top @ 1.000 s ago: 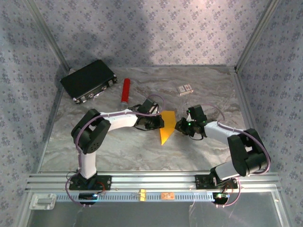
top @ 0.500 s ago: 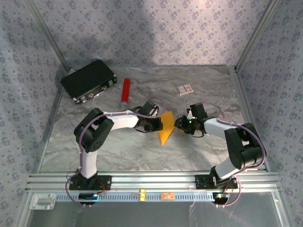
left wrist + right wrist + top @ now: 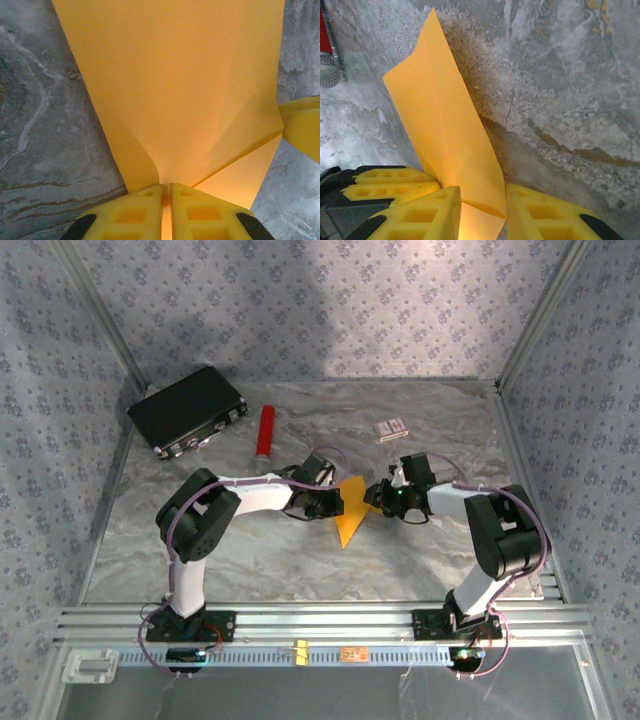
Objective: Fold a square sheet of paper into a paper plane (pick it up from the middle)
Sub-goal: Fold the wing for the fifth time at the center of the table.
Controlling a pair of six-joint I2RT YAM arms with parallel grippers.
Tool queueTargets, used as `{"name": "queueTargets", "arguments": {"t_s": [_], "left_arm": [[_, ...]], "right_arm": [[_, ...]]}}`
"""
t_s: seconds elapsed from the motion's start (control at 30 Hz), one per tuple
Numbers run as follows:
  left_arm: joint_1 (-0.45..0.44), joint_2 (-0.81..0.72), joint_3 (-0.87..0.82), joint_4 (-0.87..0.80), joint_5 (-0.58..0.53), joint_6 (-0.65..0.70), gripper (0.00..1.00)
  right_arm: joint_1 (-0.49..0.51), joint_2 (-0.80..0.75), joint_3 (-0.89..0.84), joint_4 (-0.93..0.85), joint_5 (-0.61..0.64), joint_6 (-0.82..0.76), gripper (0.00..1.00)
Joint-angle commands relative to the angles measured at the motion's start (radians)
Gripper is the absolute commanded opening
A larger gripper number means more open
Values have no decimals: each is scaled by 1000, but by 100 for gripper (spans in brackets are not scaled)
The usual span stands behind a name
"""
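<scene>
The square sheet of paper (image 3: 350,512) is orange-yellow and folded to a narrow shape whose point faces the near edge. It lies on the marble table between both grippers. My left gripper (image 3: 330,502) is shut on its left edge; in the left wrist view the fingertips (image 3: 166,187) pinch the paper (image 3: 175,90) where creases fan out. My right gripper (image 3: 381,498) sits at the paper's right side. In the right wrist view its jaws (image 3: 482,205) stand apart with a folded flap of the paper (image 3: 445,130) between them. The left gripper's yellow fingers (image 3: 395,182) show beside it.
A black case (image 3: 188,408) lies at the back left. A red cylinder (image 3: 265,432) lies beside it, and its end shows in the right wrist view (image 3: 326,45). A small white-and-red box (image 3: 391,428) sits at the back. Patterned walls enclose the marble table (image 3: 250,560).
The right gripper's jaws have parted a little around the paper, and the right arm's elbow has swung toward the back. The left gripper has stayed shut on the paper.
</scene>
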Motion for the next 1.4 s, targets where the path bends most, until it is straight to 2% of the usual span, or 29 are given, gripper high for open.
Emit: {"name": "queueTargets", "arguments": {"t_s": [0.0, 0.13, 0.5, 0.77, 1.03, 1.37], "left_arm": [[-6, 9, -20, -18, -7, 14, 12], [-5, 9, -14, -23, -7, 18, 12], [-3, 9, -16, -18, -3, 11, 11], [1, 9, -14, -15, 1, 7, 11], [0, 10, -15, -13, 2, 4, 11], [2, 6, -15, -13, 1, 4, 11]], "right_arm": [[-23, 28, 27, 36, -65, -8, 30], [-36, 76, 49, 54, -154, -33, 30], [-60, 126, 107, 6, -251, -153, 30], [-73, 161, 176, -115, -273, -263, 30], [-82, 208, 227, -170, -358, -339, 30], [-82, 244, 279, -235, -361, -393, 29]]}}
